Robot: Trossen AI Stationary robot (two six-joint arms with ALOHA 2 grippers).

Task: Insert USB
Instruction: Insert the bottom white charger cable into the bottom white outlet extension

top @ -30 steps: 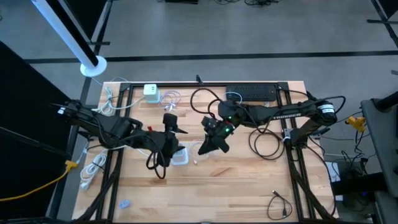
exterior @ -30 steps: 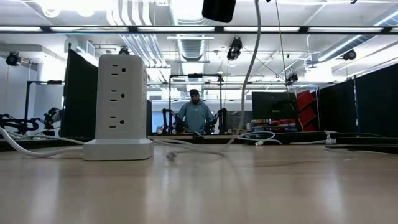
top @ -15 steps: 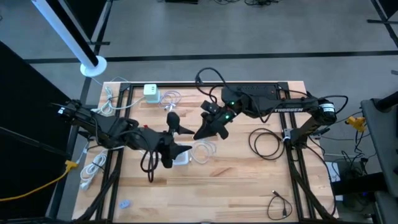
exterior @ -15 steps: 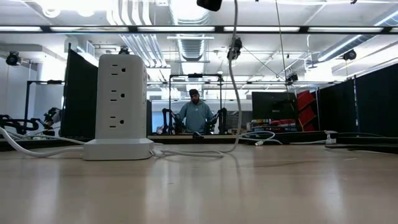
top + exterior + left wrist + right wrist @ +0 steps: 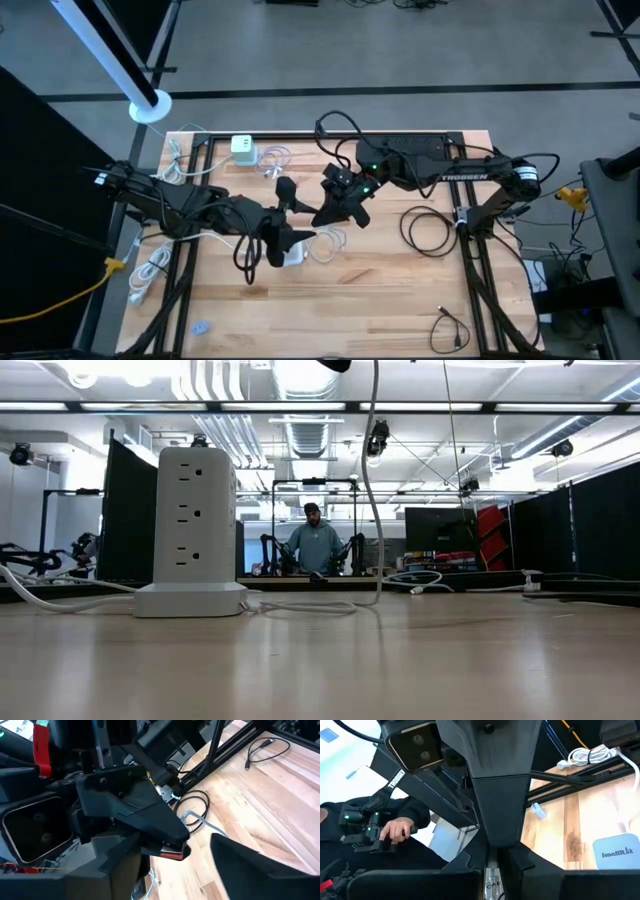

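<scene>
Right pincer [image 5: 322, 217], fingers pressed together on the metal plug of a white USB cable [image 5: 372, 490], hangs above the middle of the wooden bench [image 5: 400, 290]; the cable drops from it in the low view and trails along the boards toward the white power tower [image 5: 192, 530]. Left pincer [image 5: 298, 212] sits just beside it with its fingers apart, over a small white hub [image 5: 291, 257] that lies on the bench. In the right wrist view the hub's [image 5: 620, 851] top reads "SmallRig". White lettering "TROSSEN" runs along the right arm [image 5: 460, 178] in the high view.

Elsewhere on the pale planks: a white and green charger [image 5: 243, 147] near the far edge, a black keyboard to the right of it, a coiled black cable [image 5: 428, 232] toward the right side, a short black cable [image 5: 450, 328] near the front corner, and a bundled white cable [image 5: 150, 270] at the left edge.

Beyond the bench, a workshop with ceiling strip lights, black curtains and monitors; a person [image 5: 315, 545] stands at a far station.
</scene>
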